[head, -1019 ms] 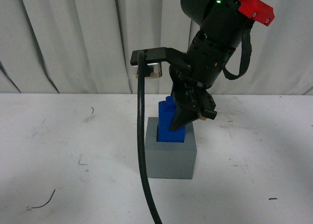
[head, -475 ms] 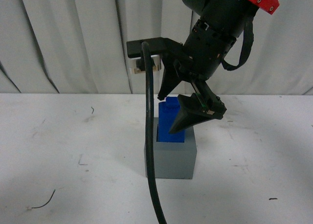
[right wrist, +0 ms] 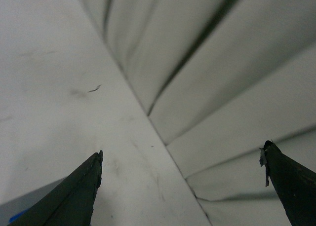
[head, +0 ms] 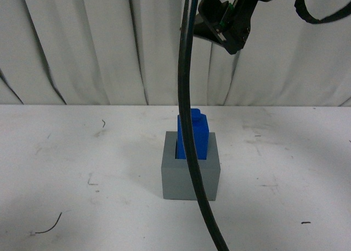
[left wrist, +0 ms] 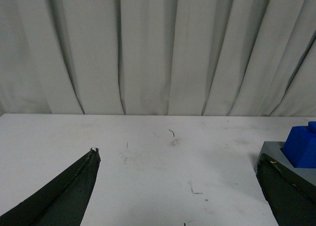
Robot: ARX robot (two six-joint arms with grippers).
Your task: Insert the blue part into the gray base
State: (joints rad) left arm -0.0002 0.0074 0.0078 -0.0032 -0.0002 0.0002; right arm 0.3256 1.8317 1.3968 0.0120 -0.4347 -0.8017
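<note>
At 1 o'clock above matte gray cube base [head: 175,180], my right claw [right wrist: 181,152]: spread, empty. Risk: black cable [head: 185,70] crossing bright blue block [head: 202,133] snags, tips it.

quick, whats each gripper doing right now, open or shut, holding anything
left gripper: open, holding nothing.
right gripper: open, holding nothing; the blue part sits in the gray base.

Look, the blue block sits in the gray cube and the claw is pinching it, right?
No. The blue block does sit in the gray cube, but the right gripper isn't pinching it: the front view shows it hanging high above.
</note>
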